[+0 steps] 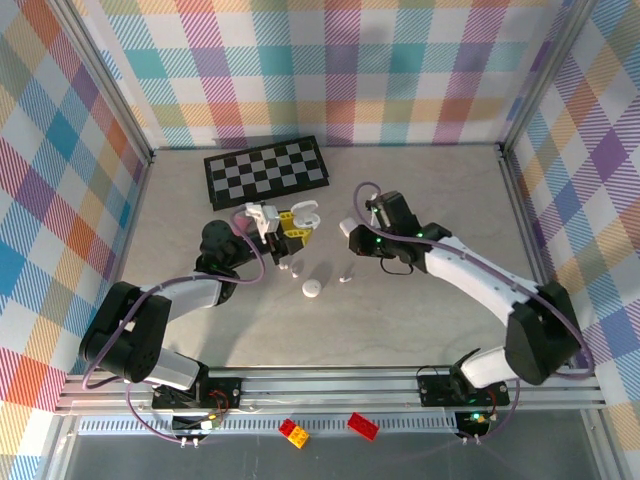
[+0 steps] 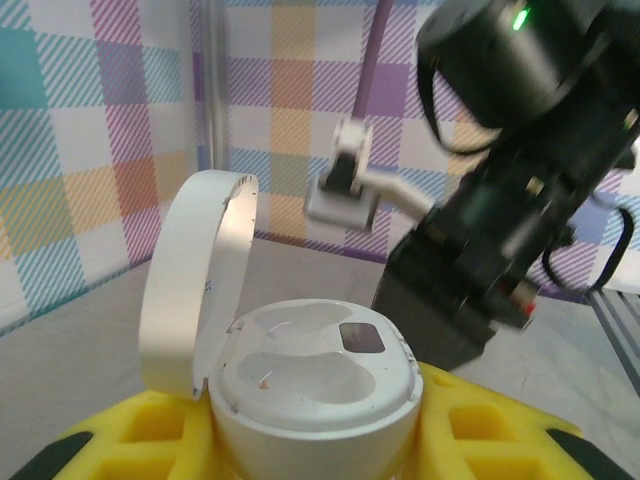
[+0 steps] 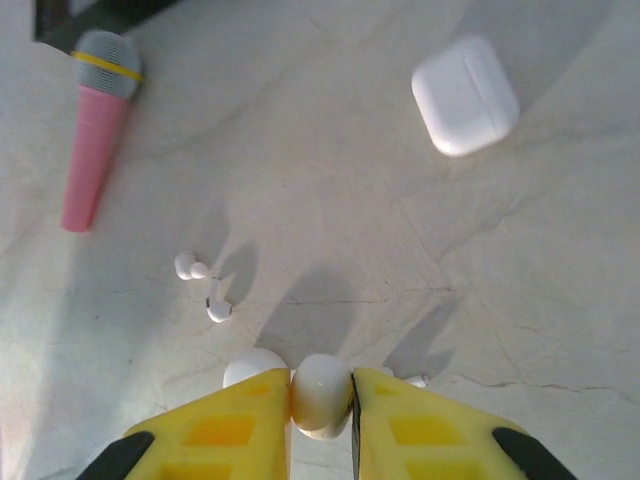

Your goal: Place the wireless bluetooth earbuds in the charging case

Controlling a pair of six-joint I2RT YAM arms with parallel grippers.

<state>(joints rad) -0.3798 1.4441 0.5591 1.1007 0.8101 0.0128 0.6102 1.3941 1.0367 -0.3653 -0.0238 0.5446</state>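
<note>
Pastel check walls are standing around the pale desk [image 1: 330,330], and both my arms are meeting near its middle. My left claw [image 2: 315,440] is pinching the case [image 2: 315,370] low on its body between the yellow pads [image 2: 130,445]. It is holding the case upright, with the lid [image 2: 195,280] swung open to one side. Both wells in the top are looking empty to me.

My right claw [image 3: 322,378] is pressed together on one white bud [image 3: 322,405]. Only a rounded part of the bud is showing between the pads, so I cannot tell which way its stem is pointing. In the overhead view this claw is hanging near the case but not over it. Three loose buds [image 3: 188,266] are lying on the desk below it, and a second case [image 3: 465,95], closed, is lying farther away.

I am judging that the step in hand is bringing this bud to a well. To do it well, I am thinking of these points:

- The left claw should be holding the case quiet and level.
- The right claw should be coming from the side away from the lid, so that it is not knocking the lid shut.
- The stem should be pointing down into the deep part of the well before I am lowering, so I should check the angle first.
- The lowering should be slow and straight, because the glossy bud can be slipping.
- The right claw should be spreading only when the bud is sitting inside.
</note>
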